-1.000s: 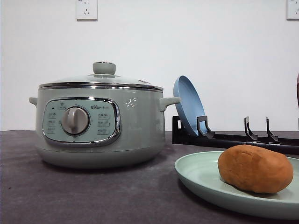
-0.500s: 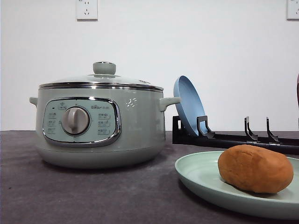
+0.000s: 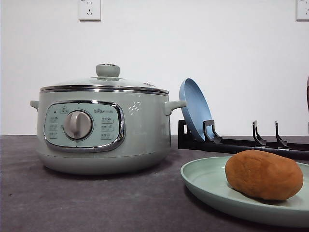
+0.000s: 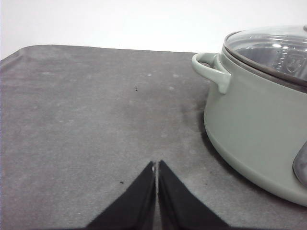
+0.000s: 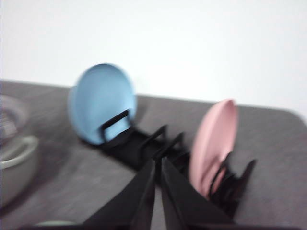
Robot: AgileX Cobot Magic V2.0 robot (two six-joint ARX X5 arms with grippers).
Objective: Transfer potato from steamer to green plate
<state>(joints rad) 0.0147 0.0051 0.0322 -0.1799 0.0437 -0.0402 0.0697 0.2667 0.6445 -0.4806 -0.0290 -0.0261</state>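
Observation:
The orange-brown potato lies on the pale green plate at the front right of the table. The sage-green steamer stands at the left with its glass lid on. In the left wrist view the steamer sits beside my left gripper, whose black fingers are pressed together, holding nothing, over bare grey cloth. My right gripper is also shut and holds nothing, well above the table and facing the dish rack; the steamer's handle shows at that view's edge.
A black dish rack stands behind the green plate, holding an upright blue plate. The right wrist view shows the blue plate and a pink plate standing in the rack. A grey cloth covers the table.

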